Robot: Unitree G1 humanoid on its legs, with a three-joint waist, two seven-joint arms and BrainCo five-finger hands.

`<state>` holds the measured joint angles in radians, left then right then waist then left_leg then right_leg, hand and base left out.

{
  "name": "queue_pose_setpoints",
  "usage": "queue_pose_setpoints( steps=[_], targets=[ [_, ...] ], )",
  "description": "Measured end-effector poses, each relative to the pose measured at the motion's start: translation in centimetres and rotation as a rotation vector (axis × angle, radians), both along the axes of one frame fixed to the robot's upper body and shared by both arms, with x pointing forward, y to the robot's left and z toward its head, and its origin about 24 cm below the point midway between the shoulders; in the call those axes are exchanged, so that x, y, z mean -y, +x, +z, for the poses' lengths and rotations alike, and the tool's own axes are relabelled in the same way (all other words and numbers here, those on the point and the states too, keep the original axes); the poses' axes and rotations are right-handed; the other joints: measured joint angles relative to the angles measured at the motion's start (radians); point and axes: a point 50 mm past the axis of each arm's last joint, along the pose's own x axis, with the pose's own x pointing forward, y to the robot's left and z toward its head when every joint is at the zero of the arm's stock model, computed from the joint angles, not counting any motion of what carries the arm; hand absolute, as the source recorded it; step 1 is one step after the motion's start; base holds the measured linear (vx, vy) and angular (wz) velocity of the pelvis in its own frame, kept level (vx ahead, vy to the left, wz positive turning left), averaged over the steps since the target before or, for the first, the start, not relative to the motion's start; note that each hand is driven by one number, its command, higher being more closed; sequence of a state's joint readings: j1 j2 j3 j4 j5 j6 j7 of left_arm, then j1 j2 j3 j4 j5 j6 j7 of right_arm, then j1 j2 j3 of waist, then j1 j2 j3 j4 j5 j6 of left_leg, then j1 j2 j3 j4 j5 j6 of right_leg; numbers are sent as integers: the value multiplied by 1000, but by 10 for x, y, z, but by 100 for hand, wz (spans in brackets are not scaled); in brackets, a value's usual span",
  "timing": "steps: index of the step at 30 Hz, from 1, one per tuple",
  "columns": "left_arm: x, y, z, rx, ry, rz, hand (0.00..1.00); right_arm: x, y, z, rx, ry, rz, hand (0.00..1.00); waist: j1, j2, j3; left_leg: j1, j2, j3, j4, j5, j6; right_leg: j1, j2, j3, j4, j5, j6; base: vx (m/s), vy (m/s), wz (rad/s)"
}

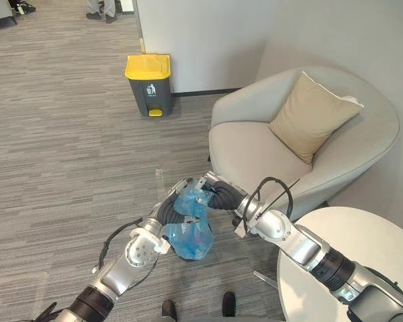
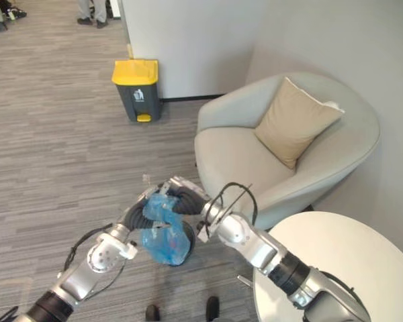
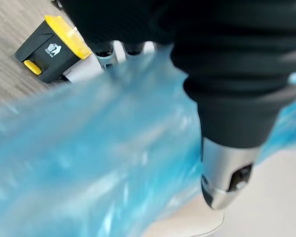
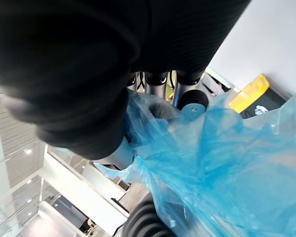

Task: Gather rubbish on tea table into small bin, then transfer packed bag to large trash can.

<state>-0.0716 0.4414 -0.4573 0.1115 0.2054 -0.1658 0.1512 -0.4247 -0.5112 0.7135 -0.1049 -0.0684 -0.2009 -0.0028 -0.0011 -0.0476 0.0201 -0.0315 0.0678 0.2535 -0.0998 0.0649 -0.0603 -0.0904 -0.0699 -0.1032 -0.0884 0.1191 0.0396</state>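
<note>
Hanging above the grey floor [image 1: 67,174], the blue bag [image 1: 191,236] is gripped at its bunched top by the right hand: the open left hand [image 1: 169,212] and the right hand [image 1: 221,194] meet there, at the plastic (the right fingers [image 4: 155,81] press into it). The armchair [image 1: 255,154] stands just behind. The yellow-lidded trash can [image 1: 149,84] stands well apart, by the wall. The white table [image 1: 363,255] lies under the right arm.

R hand [image 4: 89,74] fingers [image 4: 157,85] on blue bag [image 4: 227,163], yellow-lid bin [image 4: 253,93] beyond

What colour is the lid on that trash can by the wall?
Yellow lid on a dark grey trash can, clearest in the left eye view.
</note>
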Motion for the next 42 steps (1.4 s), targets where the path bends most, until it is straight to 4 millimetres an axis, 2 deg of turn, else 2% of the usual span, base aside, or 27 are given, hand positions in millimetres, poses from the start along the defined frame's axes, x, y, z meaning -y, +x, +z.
queue_pose_setpoints(
  steps=[6,13,18,19,25,34,39,42],
  targets=[
    [11,0,-19,-68,15,10,0,-17,-1,10,16,62,41,100,1,-1,-1,2,-6,2,-2,1,0,0,2,3,0,0,0,0,1,-1],
    [16,6,-32,-95,-47,212,0,-43,-7,15,-42,177,87,100,4,-4,-3,3,-4,4,-2,1,0,0,3,4,0,0,0,0,1,0],
    [17,3,-43,-148,-38,231,0,-47,-5,12,-104,208,86,100,4,-6,-4,6,-3,4,-2,1,0,2,3,6,0,0,0,0,0,0],
    [17,3,-45,-154,-37,233,100,-48,-5,13,-123,226,92,100,4,-6,-4,7,-2,4,-2,1,0,2,4,6,0,0,0,0,0,0],
    [18,7,-47,-158,-32,241,100,-56,-5,21,-167,274,144,100,1,-7,-5,9,0,8,-2,1,-1,3,6,10,0,0,0,0,0,0],
    [14,14,-45,-164,-70,280,100,-62,-7,23,-200,308,176,100,-12,-16,-13,16,-1,22,-2,1,-1,1,9,26,0,1,0,0,1,-5],
    [10,13,-47,-184,-97,307,100,-56,-8,6,-254,303,149,100,-14,-16,-13,18,-2,25,-3,1,-1,1,8,30,0,3,2,-3,1,-2],
    [6,11,-49,-201,-126,337,100,-51,-11,-15,-294,261,99,100,-14,-16,-13,18,-2,25,-2,1,-1,1,6,30,0,3,2,0,0,0]
  ],
)
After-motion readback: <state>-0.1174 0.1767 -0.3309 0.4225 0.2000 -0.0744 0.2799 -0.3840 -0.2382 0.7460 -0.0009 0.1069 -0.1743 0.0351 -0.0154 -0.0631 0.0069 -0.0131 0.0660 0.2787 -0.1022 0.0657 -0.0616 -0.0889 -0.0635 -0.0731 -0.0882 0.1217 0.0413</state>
